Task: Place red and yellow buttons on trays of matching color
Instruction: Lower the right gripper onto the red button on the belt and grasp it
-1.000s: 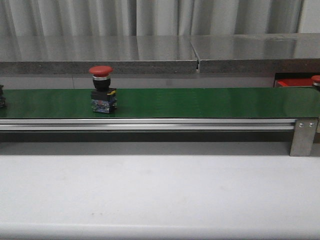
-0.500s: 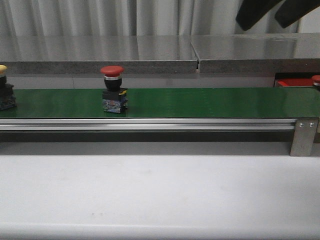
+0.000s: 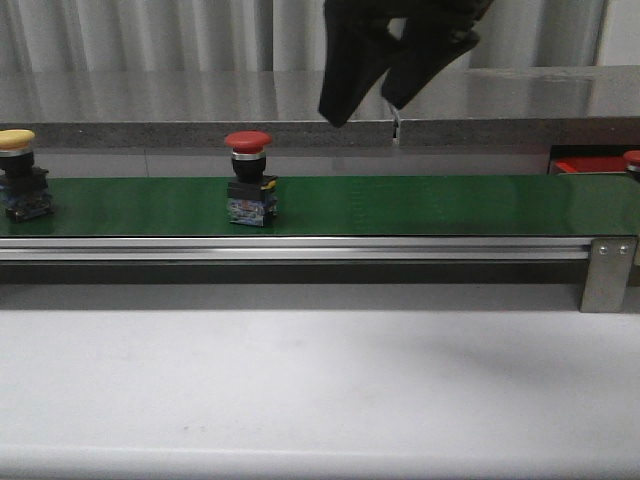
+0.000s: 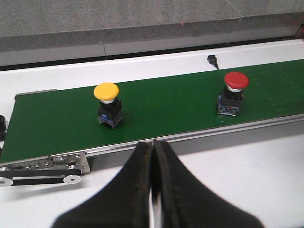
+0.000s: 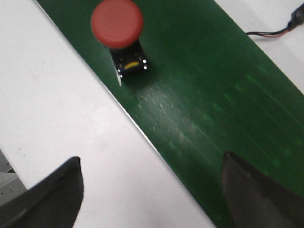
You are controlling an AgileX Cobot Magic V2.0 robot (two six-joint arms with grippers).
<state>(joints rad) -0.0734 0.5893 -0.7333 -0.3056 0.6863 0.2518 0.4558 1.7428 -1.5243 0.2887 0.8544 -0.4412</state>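
The long green belt (image 3: 400, 205) crosses the whole front view, with a metal rail under it and a white table (image 3: 320, 390) in front. At the far right end, behind the belt, a small part of the red tray (image 3: 578, 165) shows; I see no yellow tray in any view.

The right gripper (image 3: 395, 75) hangs above the belt, to the right of the red button and well higher than it. Its fingers (image 5: 259, 194) are spread wide with nothing between them. The left gripper (image 4: 152, 190) is over the table just in front of the belt, and its two fingers are pressed together, holding nothing.

The red button (image 3: 250, 180) stands upright on the belt, left of the middle. It has a round red mushroom cap, a black collar and a small block with yellow and blue parts below. The yellow button (image 3: 20, 175) has the same shape with a yellow cap, and it stands near the left end of the belt.

I think the main risk is timing. If the belt is running, the button can pass the fingers before they come down. The cap is wider than the body, so a finger coming down on the cap may tip the button over. A grip only on the smooth round cap may also slip.
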